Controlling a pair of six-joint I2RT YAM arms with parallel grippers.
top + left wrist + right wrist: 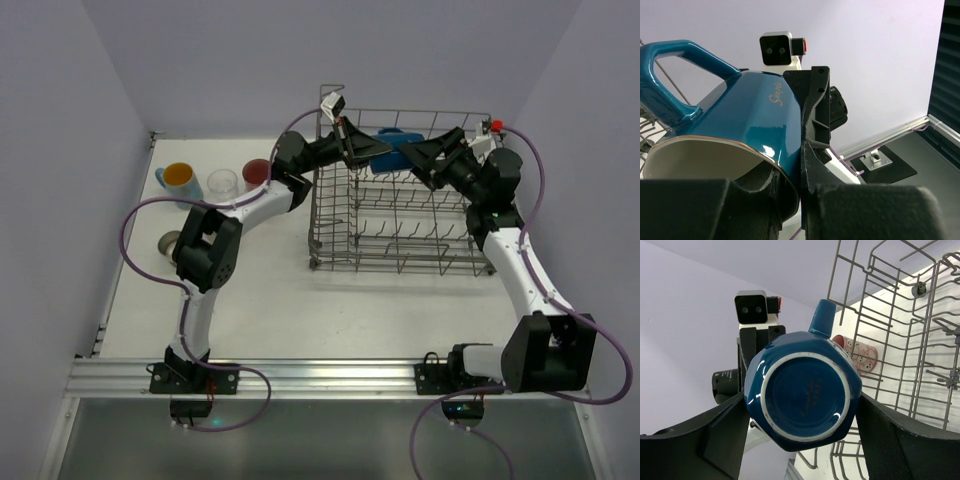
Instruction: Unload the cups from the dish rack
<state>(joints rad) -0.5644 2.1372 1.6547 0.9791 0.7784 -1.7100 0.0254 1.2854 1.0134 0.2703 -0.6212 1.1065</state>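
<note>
- With the dark blue mug [802, 395] between them, the two arms meet above the far part of the dish rack [400, 235].
- Left gripper [372, 150] is clamped on the mug's rim wall: in the left wrist view one finger sits inside the white interior and the other presses the outer blue side.
- Right gripper [414, 158] is opening around the mug's body. Its fingers [715, 435] are at the left and right sides, and the base faces that wrist camera.
- The mug is tipped on its side and off the rack wires, mouth toward the left arm, base toward the right arm.
- The handle sticks up in the right wrist view.
- A thin gold line runs along the rim, and there is gold script on the side.
- The rack is a grey wire basket standing on the white table [300, 310], right of centre, with rows of upright prongs inside.
- A light blue mug [178, 181] with an orange inside stands upright on the table, well left of the rack.
- A clear glass [222, 184] stands just to the right of it.
- A pink-red tumbler [257, 173] comes next in the same row, near the left arm's forearm.
- A beige cup [170, 242] sits nearer the front left, partly hidden by the left arm's elbow.
</note>
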